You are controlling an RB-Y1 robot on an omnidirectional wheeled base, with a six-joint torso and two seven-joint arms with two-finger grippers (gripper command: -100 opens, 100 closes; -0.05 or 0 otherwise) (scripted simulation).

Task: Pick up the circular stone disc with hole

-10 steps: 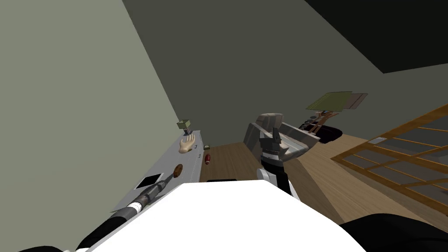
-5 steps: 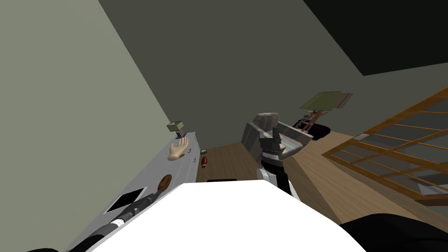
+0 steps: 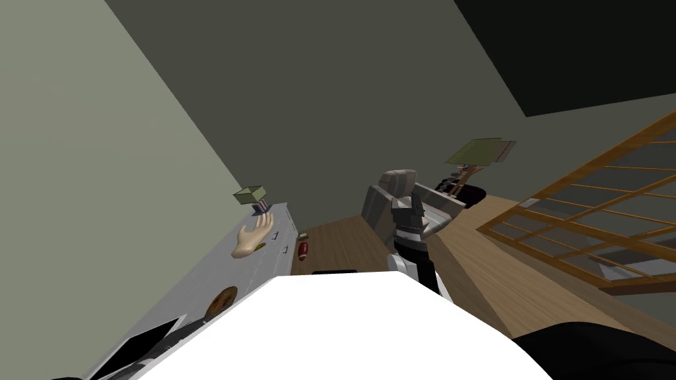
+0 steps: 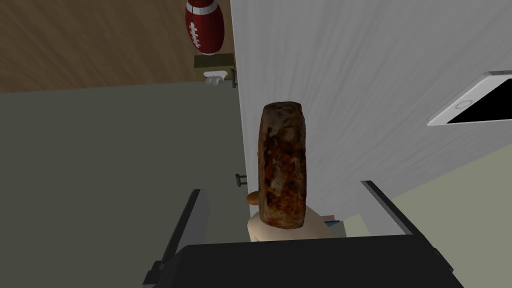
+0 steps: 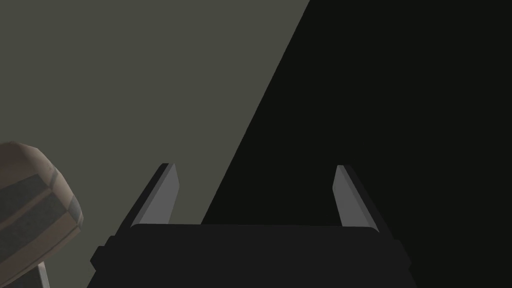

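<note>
The disc (image 4: 282, 165) is rusty brown and mottled, and the left wrist view shows it edge-on against the white cabinet top (image 4: 380, 75). My left gripper (image 4: 281, 189) is open, one finger on each side of the disc, and both stand clear of it. In the head view the disc (image 3: 221, 302) lies on the cabinet top (image 3: 264, 260) at lower left, by my chest. My right gripper (image 3: 410, 206) is raised at the middle, open and empty (image 5: 255, 192).
On the cabinet are a tablet (image 3: 142, 343), also seen as the tablet (image 4: 470, 105), a pale hand sculpture (image 3: 253, 235) and a small box (image 3: 249, 195). A football (image 3: 303, 250) lies on the wooden floor. An armchair (image 3: 396, 198) stands ahead, with a wooden lattice (image 3: 594, 218) to the right.
My head view has swung, so the cabinet and everything on it has slid toward the lower left. My left arm, clear beside the disc earlier, now lies mostly behind my chest.
</note>
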